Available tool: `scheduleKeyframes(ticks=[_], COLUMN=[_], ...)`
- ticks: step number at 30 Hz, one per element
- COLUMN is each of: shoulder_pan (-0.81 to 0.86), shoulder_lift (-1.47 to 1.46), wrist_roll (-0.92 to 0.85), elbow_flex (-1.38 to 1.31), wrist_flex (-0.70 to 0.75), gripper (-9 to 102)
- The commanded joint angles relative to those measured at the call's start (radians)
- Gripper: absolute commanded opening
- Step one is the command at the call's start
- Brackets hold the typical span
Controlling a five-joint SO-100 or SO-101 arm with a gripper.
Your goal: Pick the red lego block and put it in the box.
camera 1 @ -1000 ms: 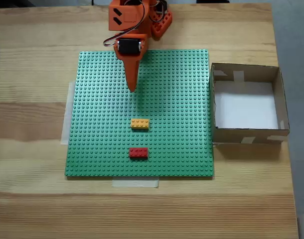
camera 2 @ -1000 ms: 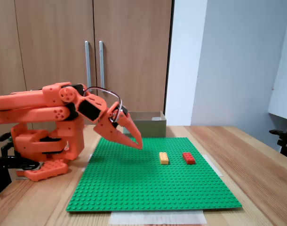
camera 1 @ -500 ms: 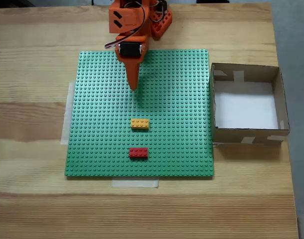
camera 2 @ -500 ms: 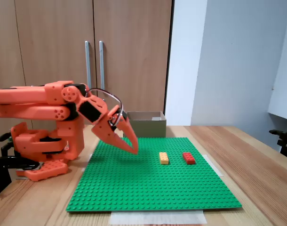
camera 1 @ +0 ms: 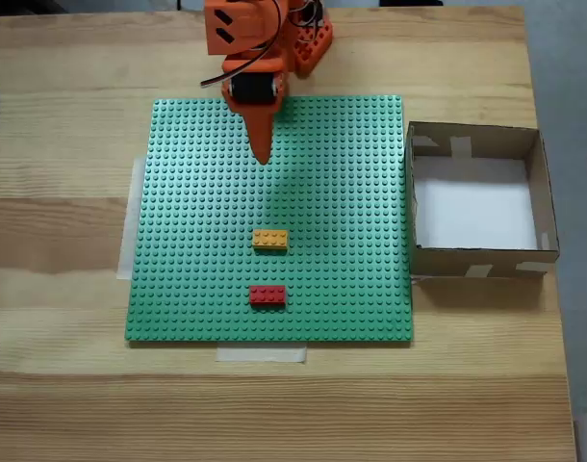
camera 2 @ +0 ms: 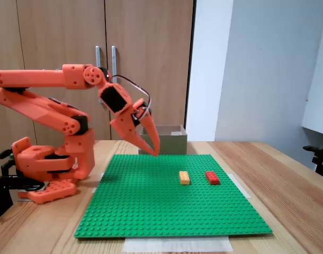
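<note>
Red lego block [camera 1: 267,295] on baseplate [camera 1: 197,241] — gripper [camera 2: 153,151] aloft

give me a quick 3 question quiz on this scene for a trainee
1. True or false: the small red studded plastic brick already lies inside the shallow brown cardboard box.
2. Which brick lies nearer the orange end effector in the top-down fixed view: A) red, B) the orange-yellow studded brick?
3. Fill in: both bricks sit on the ____ studded baseplate.

Key: 1 false; 2 B; 3 green.
</note>
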Motion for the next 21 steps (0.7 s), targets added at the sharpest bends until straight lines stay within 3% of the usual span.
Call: scheduleKeyframes(ticks=[1, 21], shoulder_pan=[-0.003, -0.020], shoulder_lift=[-0.061, -0.502], wrist_roll=[0.000, 0.029], elbow_flex=[-0.120, -0.578], wrist_flex=[0.015, 0.170], gripper=[-1, 5])
